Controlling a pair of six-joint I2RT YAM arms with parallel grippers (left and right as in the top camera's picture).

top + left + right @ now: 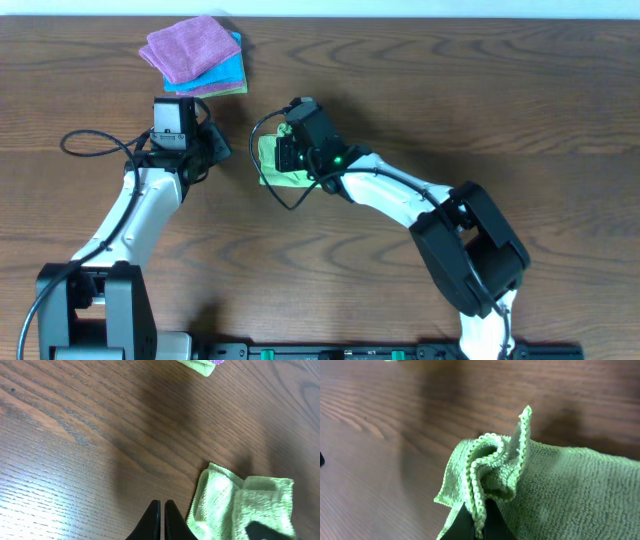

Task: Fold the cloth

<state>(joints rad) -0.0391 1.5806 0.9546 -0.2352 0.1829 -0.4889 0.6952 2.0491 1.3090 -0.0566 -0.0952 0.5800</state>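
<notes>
The lime-green cloth (272,160) lies partly folded on the wooden table near the middle, mostly hidden under my right gripper (291,152). In the right wrist view the right gripper (479,519) is shut on a bunched, stitched edge of the cloth (560,485) and lifts it into a small peak. In the left wrist view the cloth (240,507) lies folded to the right of my left gripper (162,506), which is shut and empty well above the bare wood. The left gripper (215,145) sits to the left of the cloth. No white tag shows.
A stack of folded cloths stands at the back left: purple (188,47) on top, turquoise-blue (226,72) under it, with a green edge at the bottom; its corner shows in the left wrist view (200,365). Black cables (95,145) loop beside both arms.
</notes>
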